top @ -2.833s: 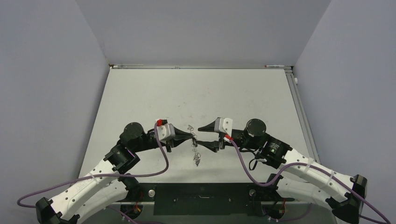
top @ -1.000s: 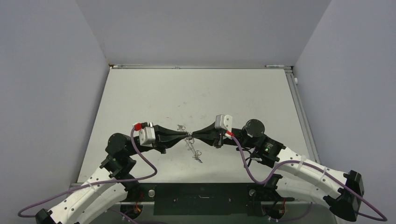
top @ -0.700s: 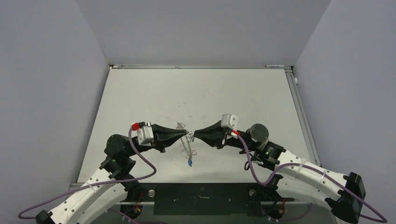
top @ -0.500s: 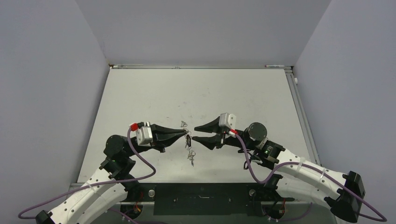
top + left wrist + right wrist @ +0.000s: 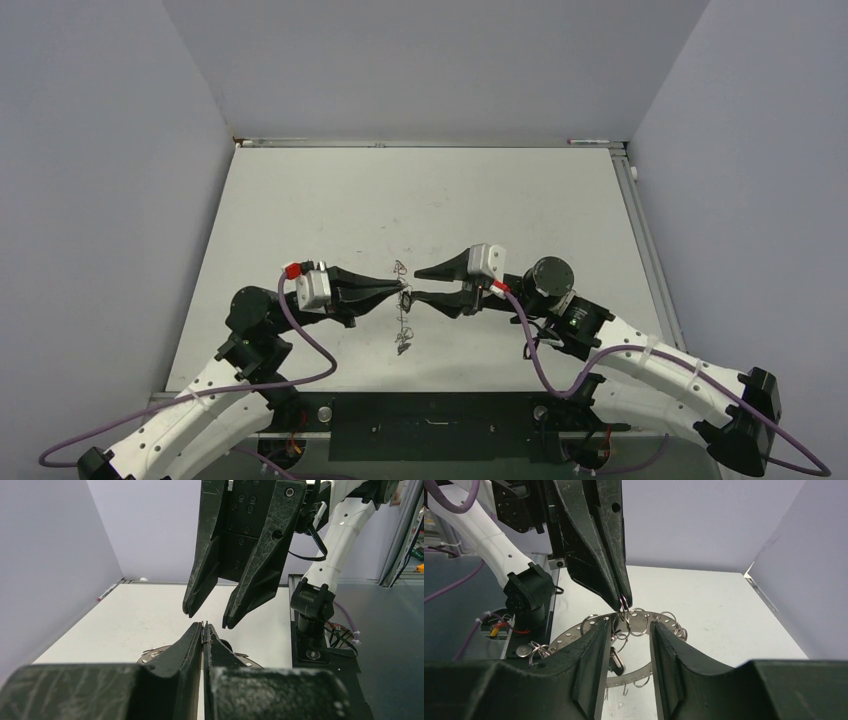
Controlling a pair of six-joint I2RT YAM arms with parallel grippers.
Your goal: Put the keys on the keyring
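Observation:
My left gripper [image 5: 404, 290] is shut on one thin wire loop [image 5: 624, 602] of the keyring [image 5: 403, 335], which hangs from its tips high above the table. In the right wrist view the keyring [image 5: 561, 640] is a flat grey band with holes and several wire loops. A small key with a black head [image 5: 616, 663] dangles among the loops, partly behind my own finger. My right gripper [image 5: 416, 284] is open, tip to tip with the left one, its fingers either side of the loops and touching nothing. The left wrist view shows my left gripper [image 5: 203, 627] pinched shut under the open right gripper [image 5: 206, 619].
The white table [image 5: 430, 190] is walled in grey on three sides, with a metal rail [image 5: 640, 230] along its right edge. A black base plate [image 5: 430, 425] runs between the two arm mounts at the near edge.
My right gripper has opened and let go of the keyring, drawing back slightly to the right. The keyring has swung down and now hangs from the left gripper alone.

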